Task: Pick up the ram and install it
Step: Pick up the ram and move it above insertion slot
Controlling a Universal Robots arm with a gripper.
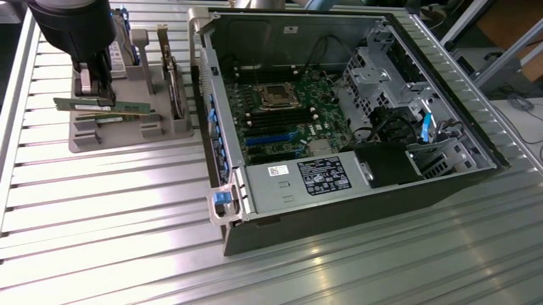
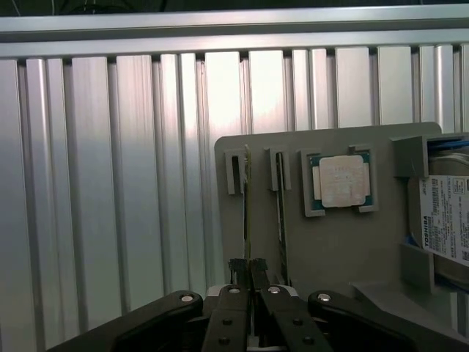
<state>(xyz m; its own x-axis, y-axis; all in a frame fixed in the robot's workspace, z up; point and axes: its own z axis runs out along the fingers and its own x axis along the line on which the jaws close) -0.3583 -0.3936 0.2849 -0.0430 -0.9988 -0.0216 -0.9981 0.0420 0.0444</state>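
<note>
Wrist view places the end effector [image 2: 249, 271] nearest. Its two black fingers are drawn almost together on the ram [image 2: 248, 213], which is seen edge-on as a thin pale line running away from the fingertips. The ram is gripped along its long edge at the grey holder [image 2: 330, 257]; whether it is clear of its slot cannot be told.

The ram is judged light, stiff and thin, but brittle under twist. Its smooth faces could slip, so a hold on the bare board edge near the middle is judged best, away from chips and contacts.

Just beside it a second thin board [image 2: 279, 205] is set parallel. Further on, a square silver processor [image 2: 341, 181] is seated in a recess of the matte, moulded holder, and a labelled hard drive [image 2: 445, 220] is lodged at its side. Beyond, the ribbed, glossy metal surface [image 2: 110, 183] is seen.

Exterior view shows the ram as a green strip under the end effector at that view's left. Well apart, to that view's right, lies the open sheet-metal computer case [image 1: 339, 222] with its green motherboard [image 1: 288, 117].
</note>
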